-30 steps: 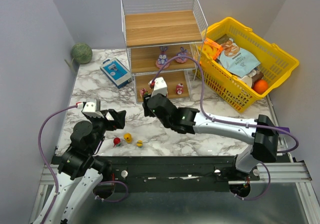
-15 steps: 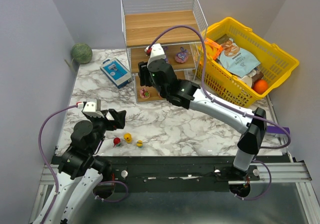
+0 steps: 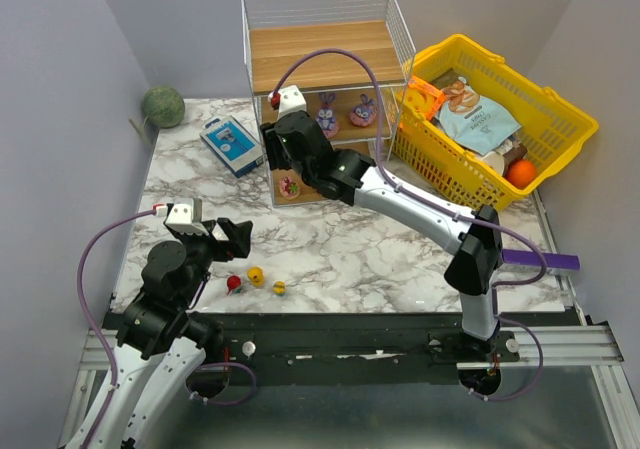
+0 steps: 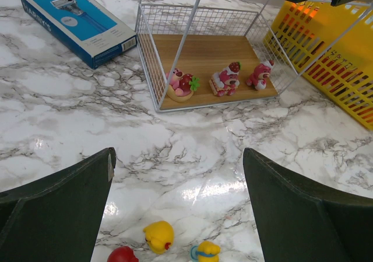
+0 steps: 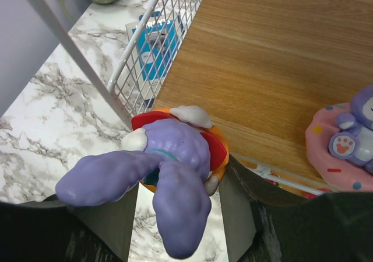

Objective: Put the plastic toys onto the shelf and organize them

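Purple bunny toy (image 5: pixel 169 174) clamped in right jaws at shelf (image 3: pixel 320 59) middle tier; five toys (image 4: pixel 224 81) shelved; three toys (image 4: pixel 158 237) left on surface (image 3: pixel 350 249); left jaws apart.

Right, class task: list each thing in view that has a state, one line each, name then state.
right gripper, shut on purple bunny toy
left gripper, open, empty
shelf, upright, five toys set inside
red and yellow toys, loose on the table
yellow basket, filled with packets
blue-white box, lying flat
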You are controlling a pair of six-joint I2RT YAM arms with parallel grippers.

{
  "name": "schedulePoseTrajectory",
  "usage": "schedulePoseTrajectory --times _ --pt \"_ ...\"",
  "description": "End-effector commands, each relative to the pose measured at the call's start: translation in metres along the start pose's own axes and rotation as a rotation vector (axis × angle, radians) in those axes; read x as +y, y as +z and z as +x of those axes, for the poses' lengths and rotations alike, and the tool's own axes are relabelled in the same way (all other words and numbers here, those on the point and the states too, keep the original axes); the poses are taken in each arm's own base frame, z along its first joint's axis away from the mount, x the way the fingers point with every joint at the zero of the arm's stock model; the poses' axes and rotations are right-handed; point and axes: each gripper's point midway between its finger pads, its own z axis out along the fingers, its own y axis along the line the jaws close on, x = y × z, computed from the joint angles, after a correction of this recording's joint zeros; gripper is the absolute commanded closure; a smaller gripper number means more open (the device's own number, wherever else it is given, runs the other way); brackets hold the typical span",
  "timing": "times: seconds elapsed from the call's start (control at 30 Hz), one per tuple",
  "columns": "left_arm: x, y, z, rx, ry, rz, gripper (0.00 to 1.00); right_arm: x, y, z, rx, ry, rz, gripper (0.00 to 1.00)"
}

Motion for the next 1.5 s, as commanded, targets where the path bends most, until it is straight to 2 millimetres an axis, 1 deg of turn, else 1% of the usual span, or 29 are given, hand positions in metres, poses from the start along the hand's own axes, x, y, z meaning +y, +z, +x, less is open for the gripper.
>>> schedulePoseTrajectory --times 0.0,0.2,0.5,0.67,0.7,0.73,0.77,0.8,0.87,0.93,1.0,1.1,1.13,1.17,1.27,1.47 --pt "0.004 0.001 0.004 0.014 0.001 -0.017 0.01 -0.004 0.008 -0.011 -0.014 0.012 0.0 0.79" --pt "0.004 0.001 0.004 0.012 0.0 -0.018 0.01 -0.01 0.02 -0.006 0.0 0.021 0.015 0.79" --pt "0.004 0.001 0.004 0.011 0.0 -0.019 0.01 -0.018 0.026 0.001 0.012 0.035 0.047 0.78" --pt "0.004 0.001 0.005 0.014 0.001 -0.02 0.01 -0.017 0.032 0.009 0.014 0.033 0.049 0.76" --pt "0.004 0.002 0.005 0.016 0.001 -0.021 0.01 -0.016 0.034 0.015 0.021 0.028 0.048 0.76" --pt "0.004 0.001 0.005 0.014 0.001 -0.02 0.01 -0.015 0.035 0.013 0.007 0.035 0.043 0.75" --pt "0.004 0.001 0.005 0.014 0.001 -0.02 0.01 -0.016 0.034 0.011 -0.001 0.04 0.046 0.74" --pt "0.004 0.002 0.004 0.012 0.001 -0.021 0.01 -0.017 0.035 0.019 0.011 0.036 0.05 0.73" --pt "0.005 0.001 0.005 0.015 0.001 -0.022 0.01 -0.019 0.031 0.015 -0.005 0.051 0.052 0.73" --pt "0.005 0.002 0.005 0.015 0.001 -0.024 0.01 -0.019 0.03 0.019 -0.008 0.056 0.048 0.73" --pt "0.005 0.002 0.005 0.015 0.001 -0.022 0.01 -0.02 0.026 0.016 -0.015 0.063 0.049 0.73" --pt "0.005 0.002 0.005 0.017 0.002 -0.023 0.01 -0.023 0.023 0.02 -0.01 0.067 0.055 0.73" --pt "0.005 0.002 0.005 0.017 0.002 -0.023 0.01 -0.024 0.02 0.016 -0.024 0.073 0.062 0.73" --pt "0.005 0.002 0.005 0.017 0.002 -0.023 0.01 -0.025 0.02 0.021 -0.021 0.065 0.067 0.73" --pt "0.005 0.002 0.006 0.019 0.003 -0.025 0.01 -0.026 0.016 0.016 -0.041 0.062 0.066 0.73" --pt "0.006 0.002 0.005 0.017 0.002 -0.028 0.01 -0.025 0.019 0.015 -0.04 0.045 0.068 0.71"
